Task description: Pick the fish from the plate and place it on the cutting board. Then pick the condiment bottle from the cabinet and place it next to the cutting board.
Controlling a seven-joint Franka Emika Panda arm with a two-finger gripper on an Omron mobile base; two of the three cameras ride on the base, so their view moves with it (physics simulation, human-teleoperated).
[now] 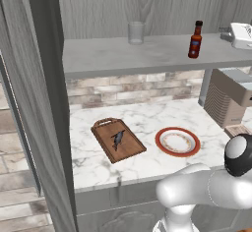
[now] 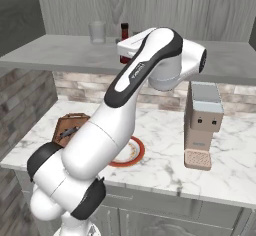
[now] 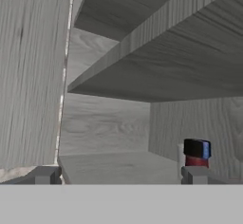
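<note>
Lying on the cutting board (image 1: 118, 140) at centre-left of the left base view was the fish (image 1: 118, 138), beside the plate (image 1: 177, 141), while the condiment bottle (image 1: 195, 40) stood upper right on the cabinet (image 1: 147, 54) shelf (gripper (image 3: 118, 175) jaws wide apart, holding nothing).

The cabinet (image 1: 39, 93) looks like matt pale grey wood grain. The counter (image 1: 147, 162) is smooth white marble, veined grey. The board (image 1: 129, 150) is brown wood. The plate (image 1: 162, 146) looks glazed. The glass (image 1: 136, 32) is clear.
</note>
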